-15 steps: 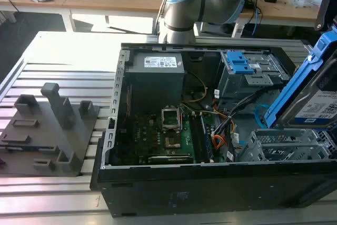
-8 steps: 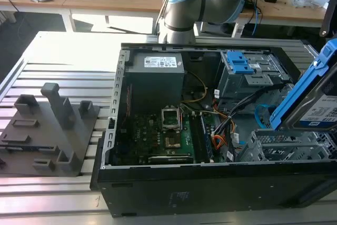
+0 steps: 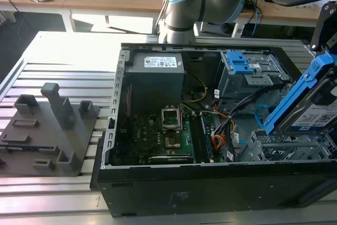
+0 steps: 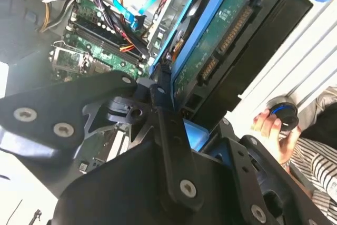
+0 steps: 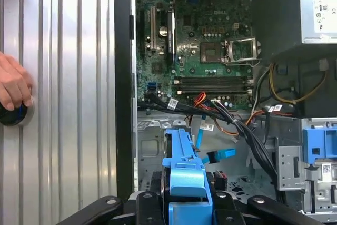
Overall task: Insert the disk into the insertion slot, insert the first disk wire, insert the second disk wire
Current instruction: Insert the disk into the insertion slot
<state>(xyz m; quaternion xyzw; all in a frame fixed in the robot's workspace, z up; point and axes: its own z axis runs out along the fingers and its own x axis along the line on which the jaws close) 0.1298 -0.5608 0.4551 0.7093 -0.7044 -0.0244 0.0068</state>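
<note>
The disk, a silver drive with a white label in a bright blue caddy, hangs tilted at the exterior view's right, just above the insertion slot, a perforated metal cage in the open computer case. My gripper is shut on the disk's caddy. In the second wrist view the disk's green circuit side faces the camera, with a black finger pressed on its blue frame. The second disk wire, thin and light blue, lies loose over the bare metal case floor near the cage.
A person's hand rests on a black and blue knob on the ribbed aluminium table. The case holds a power supply, a blue-latched bay and an orange cable. A grey fixture sits at the exterior view's left.
</note>
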